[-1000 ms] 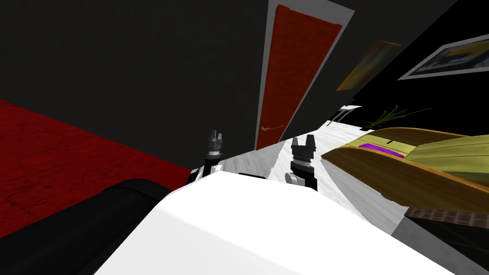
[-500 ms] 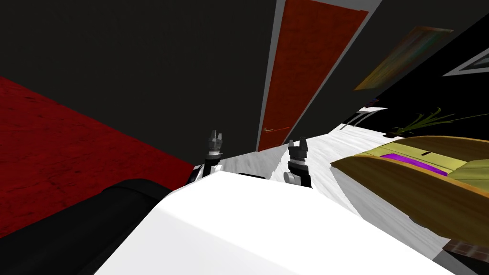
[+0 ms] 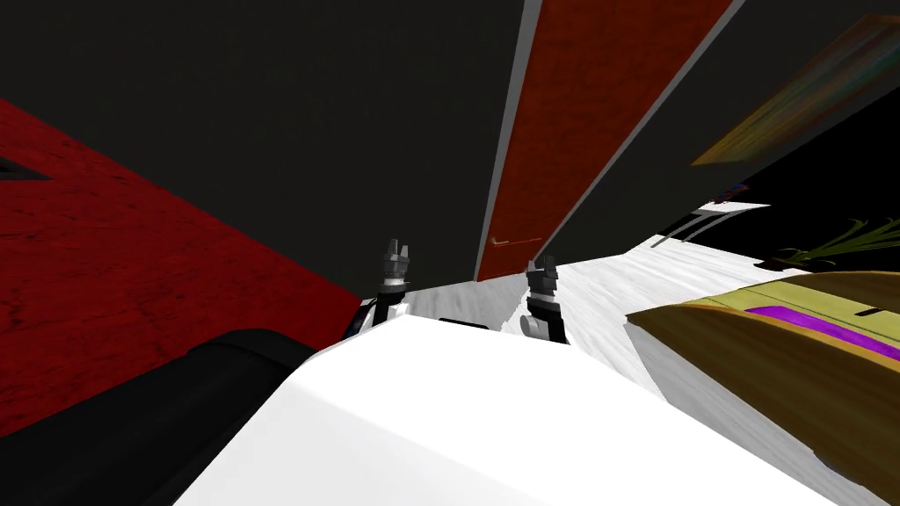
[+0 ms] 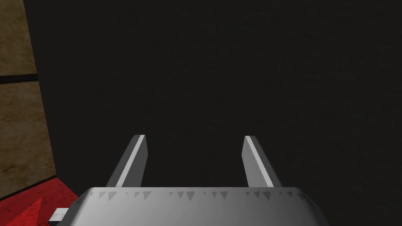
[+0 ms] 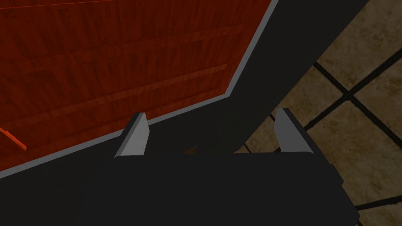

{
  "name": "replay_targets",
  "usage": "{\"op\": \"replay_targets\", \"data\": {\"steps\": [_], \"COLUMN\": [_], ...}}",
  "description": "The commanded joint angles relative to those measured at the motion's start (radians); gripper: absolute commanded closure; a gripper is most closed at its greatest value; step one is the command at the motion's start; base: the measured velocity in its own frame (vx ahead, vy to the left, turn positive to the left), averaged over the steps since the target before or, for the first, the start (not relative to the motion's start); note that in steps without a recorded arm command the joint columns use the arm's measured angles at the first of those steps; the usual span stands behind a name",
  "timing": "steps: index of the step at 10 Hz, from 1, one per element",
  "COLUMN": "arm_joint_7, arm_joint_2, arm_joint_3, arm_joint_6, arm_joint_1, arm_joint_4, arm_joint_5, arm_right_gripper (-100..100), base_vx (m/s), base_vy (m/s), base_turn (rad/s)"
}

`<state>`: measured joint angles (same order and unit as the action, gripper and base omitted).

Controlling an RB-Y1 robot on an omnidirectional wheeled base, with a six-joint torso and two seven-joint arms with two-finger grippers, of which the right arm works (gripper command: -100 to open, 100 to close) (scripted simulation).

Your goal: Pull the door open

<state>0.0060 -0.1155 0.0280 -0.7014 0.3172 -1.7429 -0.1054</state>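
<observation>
So, left gripper (image 3: pixel 398 248): released, fingers spread, facing a dark wall.
Handle (image 3: pixel 517 242): thin bar lying level near the left edge of the red door (image 3: pixel 606 105), ahead of us.
Right gripper (image 3: pixel 544 262): released and empty, on the nearer arm; the handle lies forward and slightly left of it, apart.
Door: looks shut.
Next, we judge: right gripper reaches forward-left and closes across the bar.
</observation>
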Motion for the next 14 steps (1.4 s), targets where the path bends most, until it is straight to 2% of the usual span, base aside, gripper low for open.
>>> {"op": "replay_targets", "data": {"steps": [1,2,3,5,6,9,10,12,13,14], "arm_joint_7": [-0.005,-0.009,-0.009,-0.017,-0.017,-0.025,-0.025,-0.033,-0.033,-0.037], "arm_joint_2": [-0.005,-0.010,-0.010,-0.019,-0.019,-0.028,-0.028,-0.037,-0.037,-0.041], "arm_joint_3": [0.003,0.007,0.007,0.014,0.014,0.021,0.021,0.029,0.029,0.032], "arm_joint_6": [-0.010,-0.015,-0.015,-0.025,-0.025,-0.036,-0.036,-0.046,-0.046,-0.052], "arm_joint_1": [-0.008,-0.024,-0.024,-0.056,-0.056,-0.088,-0.088,-0.121,-0.121,-0.137], "arm_joint_4": [0.041,0.075,0.083,0.154,0.168,0.242,0.255,0.329,0.341,0.376], "arm_joint_5": [-0.002,-0.005,-0.005,-0.010,-0.010,-0.015,-0.015,-0.020,-0.020,-0.023], "arm_right_gripper": [-100,-100,-100,-100,-100,-100,-100,-100,-100,-100], "base_vx": [0.055,0.046,0.027,0.035,0.047,0.036,0.032,0.032,0.041,0.050], "base_vy": [-0.077,-0.066,-0.046,-0.064,-0.062,-0.049,-0.054,-0.067,-0.069,-0.073], "base_turn": [0.069,0.096,0.089,0.172,0.073,0.114,0.066,0.169,0.069,0.097]}}
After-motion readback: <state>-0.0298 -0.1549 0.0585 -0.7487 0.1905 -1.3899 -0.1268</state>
